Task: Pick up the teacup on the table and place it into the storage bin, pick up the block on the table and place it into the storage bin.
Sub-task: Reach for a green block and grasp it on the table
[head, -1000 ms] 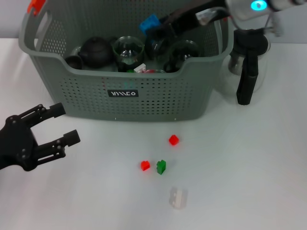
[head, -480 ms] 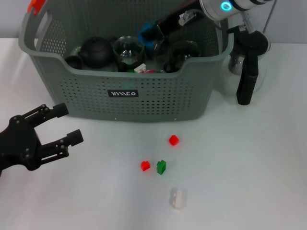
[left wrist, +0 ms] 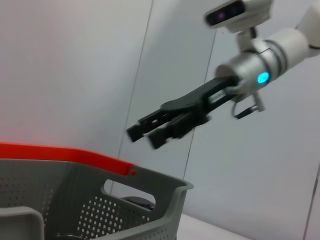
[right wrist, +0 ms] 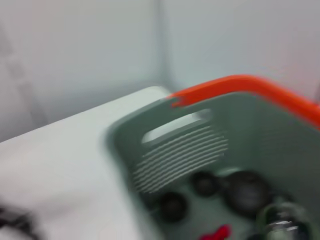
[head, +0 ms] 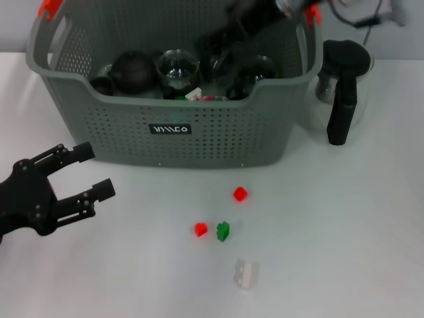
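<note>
The storage bin (head: 218,136) stands at the back of the white table and holds dark and glass teacups (head: 177,66) and a black teapot (head: 131,69). Teacups show only inside the bin. Small blocks lie in front of it: a red block (head: 240,193), a second red block (head: 201,229), a green block (head: 222,230) and a pale clear block (head: 246,273). My right gripper (head: 242,14) hovers high above the bin's back right part; in the left wrist view the right gripper (left wrist: 145,136) has its fingers apart and empty. My left gripper (head: 94,171) rests open at the front left.
A glass jug with a black handle (head: 343,89) stands to the right of the bin. The bin's orange handle clip (right wrist: 240,85) and rim (left wrist: 150,175) show in the wrist views. Bare table (head: 344,232) lies around the blocks.
My right gripper has risen and drawn back above the bin. The blue block it carried no longer shows. The left arm has barely shifted.
</note>
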You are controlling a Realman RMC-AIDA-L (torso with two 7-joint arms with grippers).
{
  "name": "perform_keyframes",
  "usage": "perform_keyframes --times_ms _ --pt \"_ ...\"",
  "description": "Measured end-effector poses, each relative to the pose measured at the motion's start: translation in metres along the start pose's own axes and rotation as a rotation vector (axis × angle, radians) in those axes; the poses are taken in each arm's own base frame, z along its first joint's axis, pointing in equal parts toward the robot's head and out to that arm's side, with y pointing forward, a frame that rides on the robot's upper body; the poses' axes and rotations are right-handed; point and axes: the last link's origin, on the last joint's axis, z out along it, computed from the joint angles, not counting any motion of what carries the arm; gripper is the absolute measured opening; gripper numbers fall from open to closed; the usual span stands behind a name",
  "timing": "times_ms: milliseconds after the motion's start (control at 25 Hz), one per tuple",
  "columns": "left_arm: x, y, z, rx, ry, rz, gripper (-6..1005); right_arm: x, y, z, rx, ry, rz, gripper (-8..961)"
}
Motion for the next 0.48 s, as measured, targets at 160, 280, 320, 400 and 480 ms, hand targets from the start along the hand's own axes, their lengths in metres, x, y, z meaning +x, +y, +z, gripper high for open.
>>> perform_keyframes --times_ms 160,280,320,400,480 --pt "0.0 0.0 0.0 0.002 0.002 0.001 824 0.019 0.028 -0.019 -0.173 0.092 -0.075 876" --pt "0.001 -0.001 0.0 0.003 0.003 0.002 824 0.041 0.039 -0.017 -0.255 0.193 -0.107 872" --pt "0.001 -0.001 0.0 0.003 0.003 0.002 824 0.048 0.041 -0.013 -0.269 0.225 -0.112 871" --pt "0.001 -0.001 0.0 0.004 0.004 0.001 824 0.063 0.045 -0.002 -0.294 0.282 -0.114 868" --pt "0.001 -0.001 0.0 0.005 0.003 0.001 824 0.075 0.047 0.01 -0.313 0.325 -0.105 816"
